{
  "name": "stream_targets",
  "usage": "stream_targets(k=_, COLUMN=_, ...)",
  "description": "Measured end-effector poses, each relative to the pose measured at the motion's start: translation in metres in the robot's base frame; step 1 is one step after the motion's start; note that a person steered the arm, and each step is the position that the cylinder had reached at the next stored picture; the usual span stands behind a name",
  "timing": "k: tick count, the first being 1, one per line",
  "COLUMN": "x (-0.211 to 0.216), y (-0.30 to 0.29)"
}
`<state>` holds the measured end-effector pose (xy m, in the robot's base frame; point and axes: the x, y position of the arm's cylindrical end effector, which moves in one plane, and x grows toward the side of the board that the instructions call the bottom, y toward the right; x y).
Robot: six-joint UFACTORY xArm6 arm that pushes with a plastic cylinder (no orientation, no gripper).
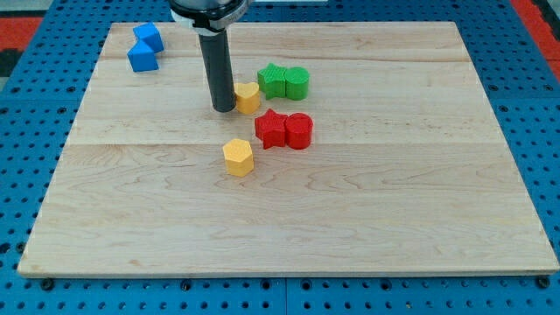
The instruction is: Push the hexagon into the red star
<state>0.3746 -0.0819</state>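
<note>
**Rod beside one yellow block, the hexagon waiting lower down**

Pale wooden board (394, 219) lies on a blue pegboard and fills most of the view. At the top left sit two blue blocks (144, 48), touching each other. Moving right, our dark rod comes down from the view's top, and our tip (223, 109) rests on the wood just left of a yellow block (248, 97), touching it or nearly so; that block's shape is a heart. We carry no jaws at all, so nothing is clamped or held; we only push. Below the tip, apart from it, stands the yellow hexagon (238, 157). Up and to its right, near but not touching, is the red star (271, 129), with a red cylinder (298, 131) pressed against its right side. Above them sit a green star (273, 80) and a green cylinder (297, 82), also touching.

We judge the hexagon light, rigid and quick to slide or spin on smooth wood. Contact belongs on its lower-left face, square on.
</note>
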Motion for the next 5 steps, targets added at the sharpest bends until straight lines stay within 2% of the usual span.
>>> stream_targets(k=1, x=-0.005, y=-0.009)
stream_targets(k=3, x=-0.008, y=0.029)
stream_targets(k=4, x=-0.013, y=0.007)
stream_targets(k=5, x=0.020, y=-0.021)
